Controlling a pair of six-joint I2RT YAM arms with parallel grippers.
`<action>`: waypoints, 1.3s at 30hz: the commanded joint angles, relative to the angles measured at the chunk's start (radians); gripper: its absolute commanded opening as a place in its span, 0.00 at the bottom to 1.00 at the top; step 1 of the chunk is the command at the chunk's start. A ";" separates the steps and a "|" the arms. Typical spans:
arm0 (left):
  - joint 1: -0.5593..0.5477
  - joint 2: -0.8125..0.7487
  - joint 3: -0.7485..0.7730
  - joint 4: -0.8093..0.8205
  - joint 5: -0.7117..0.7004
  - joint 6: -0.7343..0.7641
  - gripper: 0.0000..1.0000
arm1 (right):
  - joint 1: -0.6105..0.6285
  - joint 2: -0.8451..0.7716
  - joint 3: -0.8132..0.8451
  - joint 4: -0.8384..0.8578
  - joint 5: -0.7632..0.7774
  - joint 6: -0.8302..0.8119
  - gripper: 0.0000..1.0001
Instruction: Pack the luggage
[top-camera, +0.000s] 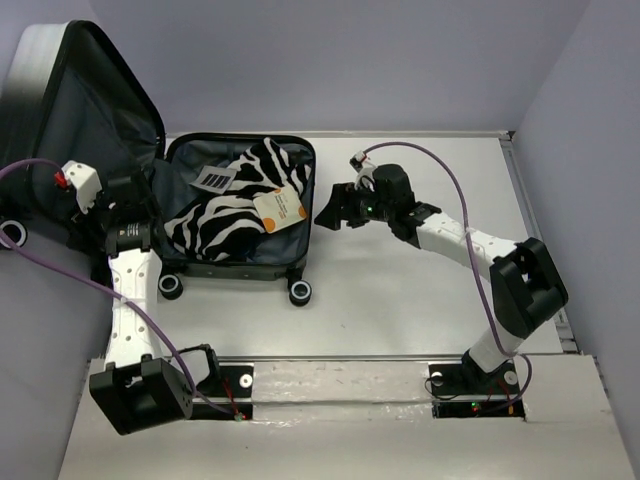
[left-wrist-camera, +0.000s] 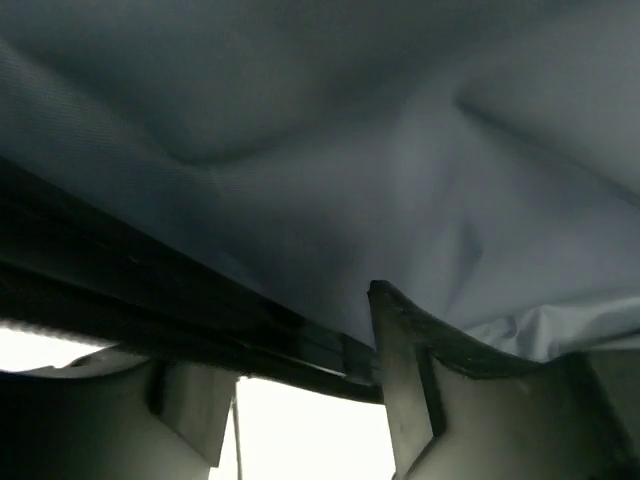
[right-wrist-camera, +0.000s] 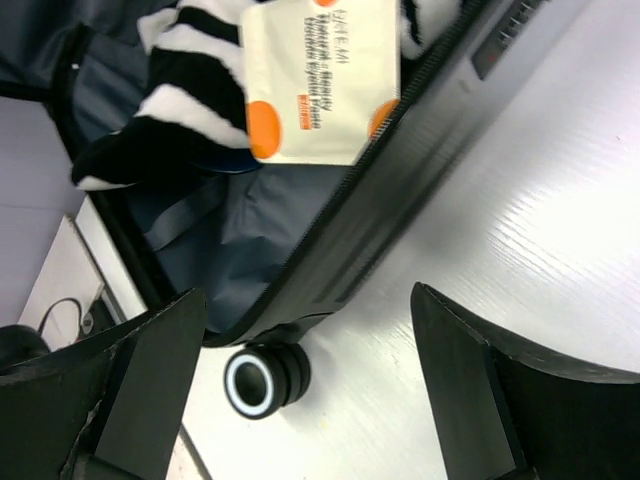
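The luggage (top-camera: 240, 205) lies open on the table with its lid (top-camera: 80, 110) raised at the left. Inside lie a zebra-striped cloth (top-camera: 235, 205), an orange-dotted packet (top-camera: 280, 208) and a striped tag (top-camera: 213, 179). My left gripper (top-camera: 143, 203) is at the lid's lower edge. In the left wrist view the grey lining (left-wrist-camera: 330, 150) fills the frame and the dark rim (left-wrist-camera: 150, 300) runs across the fingertips of the left gripper (left-wrist-camera: 280, 335), whose jaws stand apart. My right gripper (top-camera: 328, 213) hangs open beside the case's right wall. Nothing is between the fingers of the right gripper (right-wrist-camera: 308, 295).
Black wheels (top-camera: 299, 292) stick out at the case's near side; one wheel (right-wrist-camera: 265, 380) sits just under my right gripper. Purple cables (top-camera: 455, 185) trail from both arms. Grey walls close in the table at the back and on both sides.
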 joint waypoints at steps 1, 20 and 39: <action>0.004 -0.017 0.027 0.079 -0.044 0.023 0.36 | -0.015 0.044 0.050 0.047 0.018 0.019 0.87; -0.456 -0.241 -0.099 0.283 -0.013 0.163 0.06 | -0.070 0.429 0.464 -0.128 -0.090 0.073 0.28; -1.447 -0.088 -0.042 0.087 -0.280 -0.070 0.06 | -0.061 0.523 0.483 -0.039 -0.163 0.192 0.07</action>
